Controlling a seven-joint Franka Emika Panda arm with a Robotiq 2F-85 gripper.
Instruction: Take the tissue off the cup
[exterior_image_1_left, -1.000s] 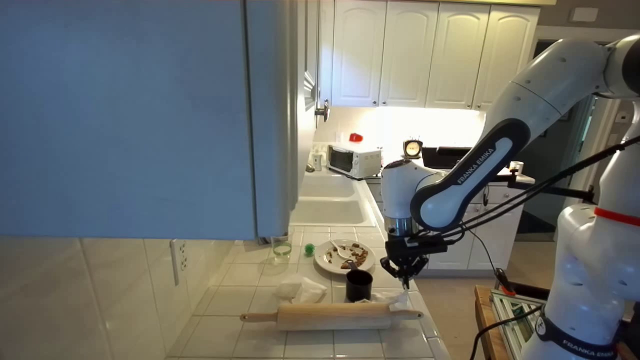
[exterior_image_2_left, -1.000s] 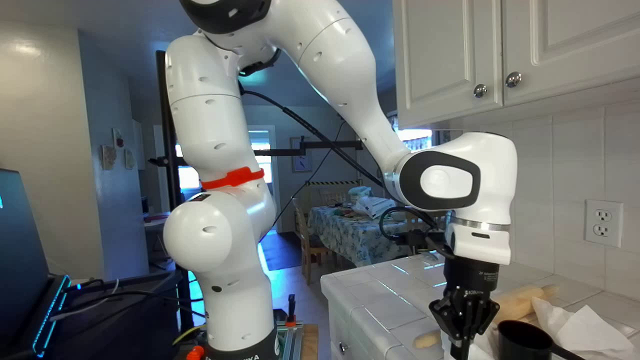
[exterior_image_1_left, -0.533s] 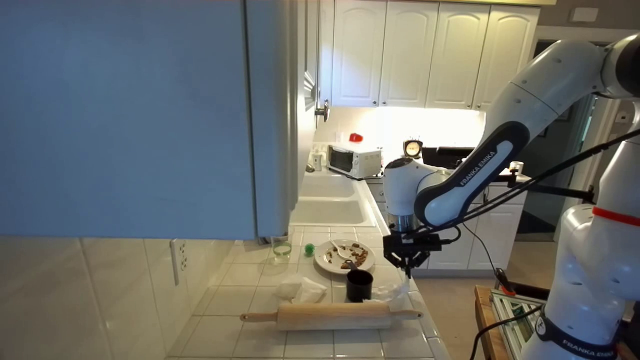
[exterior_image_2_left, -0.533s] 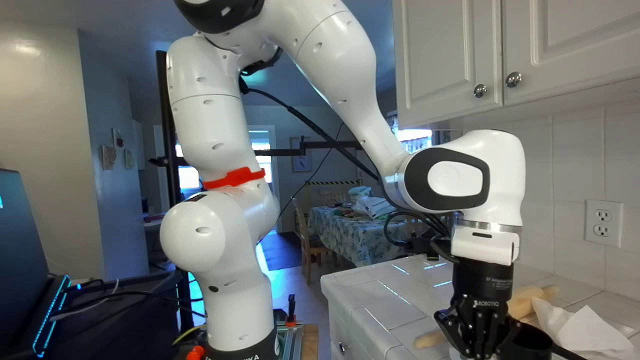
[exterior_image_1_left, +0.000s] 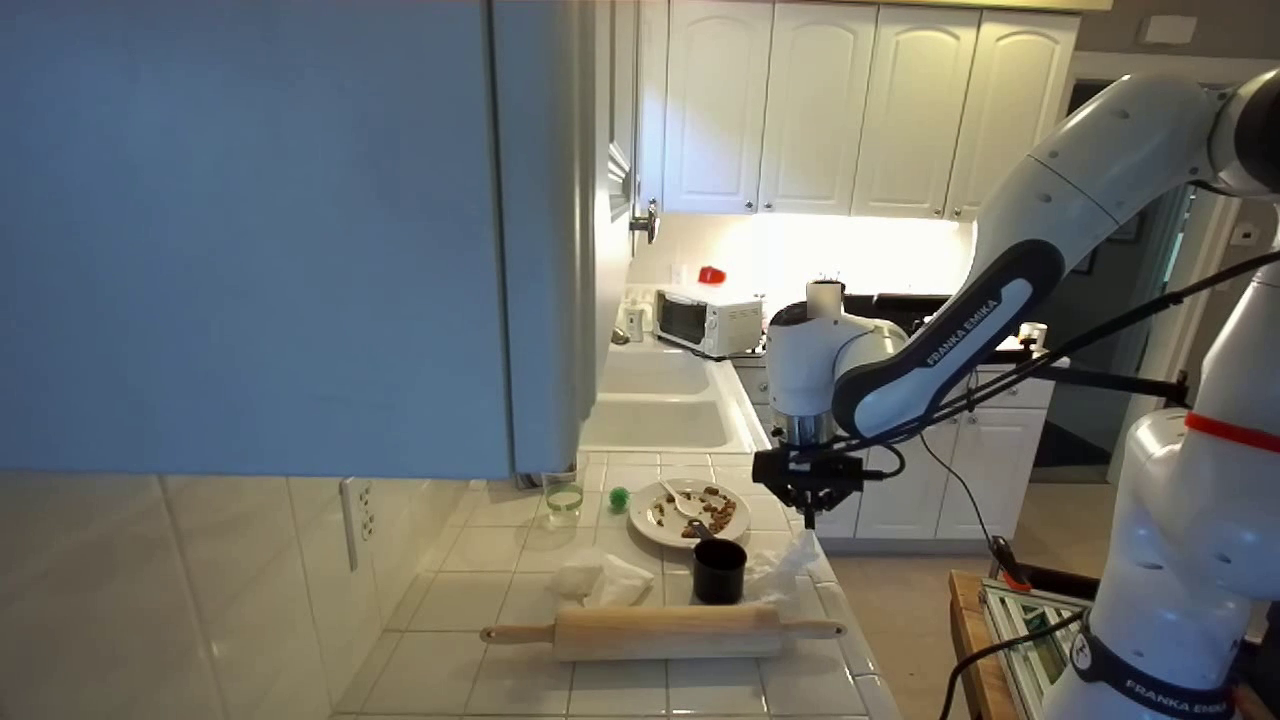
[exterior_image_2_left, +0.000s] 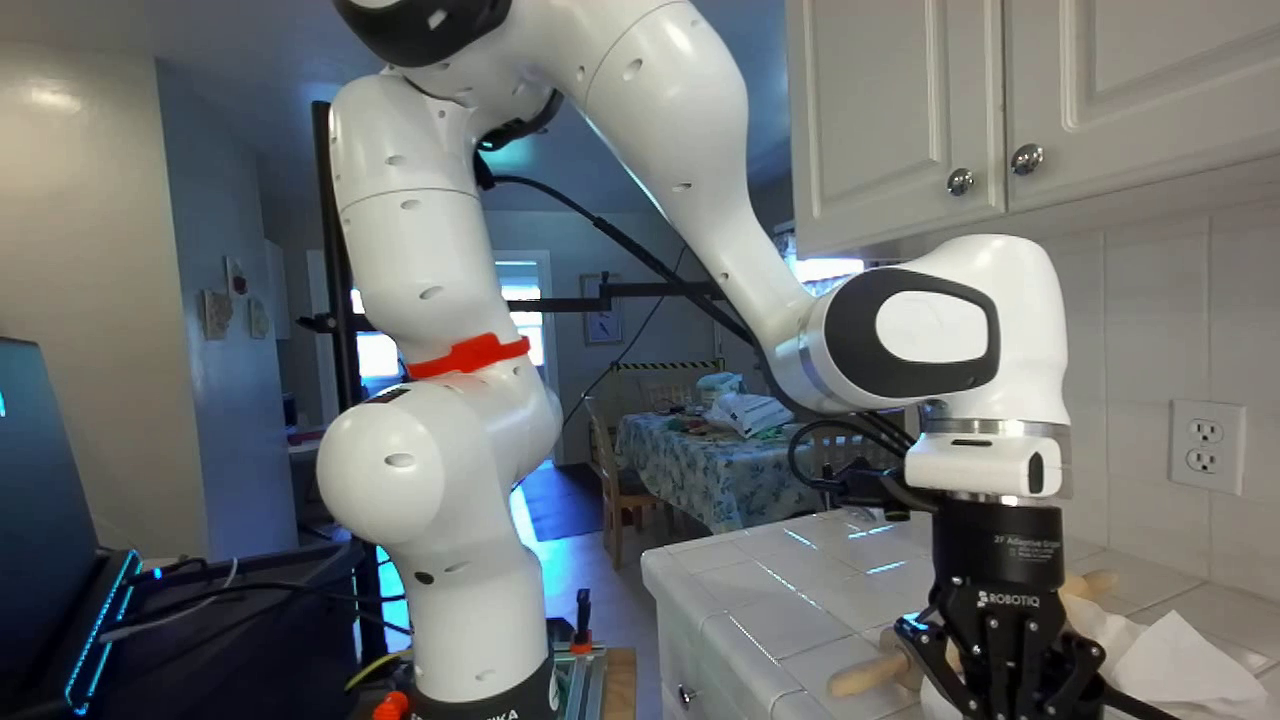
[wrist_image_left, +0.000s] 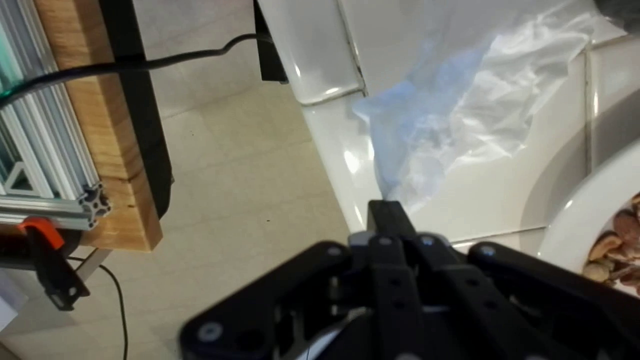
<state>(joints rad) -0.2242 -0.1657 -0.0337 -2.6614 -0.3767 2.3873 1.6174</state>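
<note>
A thin white tissue (exterior_image_1_left: 785, 572) hangs from my gripper (exterior_image_1_left: 809, 520) beside the small black cup (exterior_image_1_left: 719, 572), near the counter's front edge. In the wrist view the tissue (wrist_image_left: 450, 110) runs up to the closed fingertips (wrist_image_left: 387, 207), which pinch its corner. Its lower part spreads toward the tiles. The cup stands upright with its handle toward the plate, and nothing shows over its mouth. In an exterior view the gripper (exterior_image_2_left: 1010, 650) hides most of the cup, and its fingertips are below the frame.
A wooden rolling pin (exterior_image_1_left: 668, 634) lies in front of the cup. Another crumpled white tissue (exterior_image_1_left: 620, 582) lies on the cup's far side from the gripper. A plate of mixed items (exterior_image_1_left: 640, 518), a green ball (exterior_image_1_left: 619, 498) and a glass (exterior_image_1_left: 563, 505) stand behind. Wall cabinets hang above.
My gripper has risen and moved a little toward the sink. The tissue is pulled up with it, its held corner higher and its body shifted away from the rolling pin. The cup has barely moved.
</note>
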